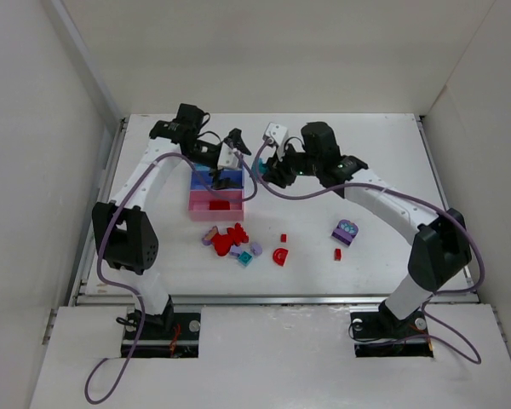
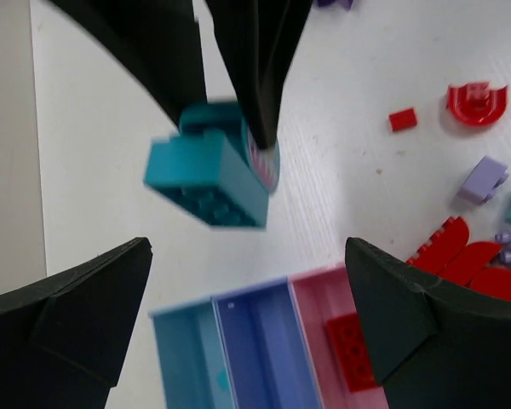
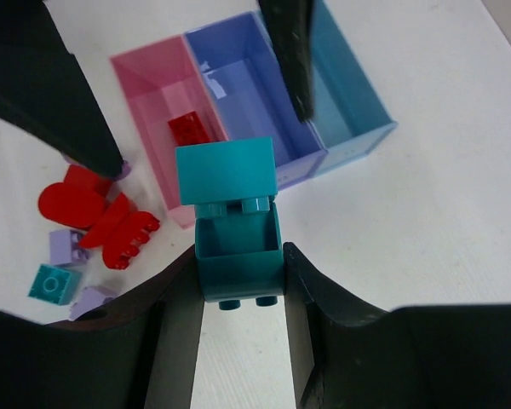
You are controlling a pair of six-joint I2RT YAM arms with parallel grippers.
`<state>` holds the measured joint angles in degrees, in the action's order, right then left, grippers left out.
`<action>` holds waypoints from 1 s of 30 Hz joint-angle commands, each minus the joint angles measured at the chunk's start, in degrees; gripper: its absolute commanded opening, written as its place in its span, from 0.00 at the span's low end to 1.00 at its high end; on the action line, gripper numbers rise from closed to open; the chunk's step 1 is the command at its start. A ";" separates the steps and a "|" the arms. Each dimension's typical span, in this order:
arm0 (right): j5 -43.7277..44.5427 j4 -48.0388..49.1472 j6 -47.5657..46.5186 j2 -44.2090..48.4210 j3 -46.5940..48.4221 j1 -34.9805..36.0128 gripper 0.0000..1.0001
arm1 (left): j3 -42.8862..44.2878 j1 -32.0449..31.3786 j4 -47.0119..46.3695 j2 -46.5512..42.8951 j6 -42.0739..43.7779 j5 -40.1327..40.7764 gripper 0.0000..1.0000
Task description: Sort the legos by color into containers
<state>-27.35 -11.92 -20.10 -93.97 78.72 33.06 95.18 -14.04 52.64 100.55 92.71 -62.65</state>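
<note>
Teal plastic lego assembly, a hollow box piece with a flat piece tilted above it. I see it pinched on both sides by the right tool, whose two dark fingers are pressed against its side walls. It is held clear of the white worktop, near the light blue end of the containers and inside none of them.

In the left wrist view the same assembly hangs from the right tool's fingertips, ahead of the left tool. The left tool's fingers are spread wide, grip nothing, and stand apart from the lego.

In the top view I see both tools, left and right, meeting over the far end of the containers.

Three joined shallow rectangular plastic trays lie side by side on the worktop:
- pink tray, holding one red rectangular brick
- purple-blue tray in the middle
- light blue tray

Loose pieces lie on the worktop beside the pink tray:
- a cluster of red rounded pieces
- a lilac brick touching the cluster
- a small teal square brick just beside the lilac one

Further off are a red arch piece and a tiny red brick. A purple block with teal studs lies well apart from the cluster.
</note>
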 commanded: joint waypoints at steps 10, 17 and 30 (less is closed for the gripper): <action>-4.64 2.87 -1.35 3.71 -2.17 2.01 0.00 | 4.93 -3.36 -2.19 -0.18 -8.68 -7.66 0.76; -4.64 2.87 -1.35 4.24 -2.17 2.54 0.00 | 4.93 -4.50 -2.19 0.35 -11.41 -7.66 0.71; -1.75 2.87 -1.35 4.76 -4.36 2.54 0.00 | 5.46 -3.20 -2.19 0.87 -17.38 -6.52 0.00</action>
<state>-29.82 -11.40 -21.56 -91.85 75.70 34.96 98.21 -18.76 50.59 101.65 76.79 -67.35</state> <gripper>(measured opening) 0.437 0.342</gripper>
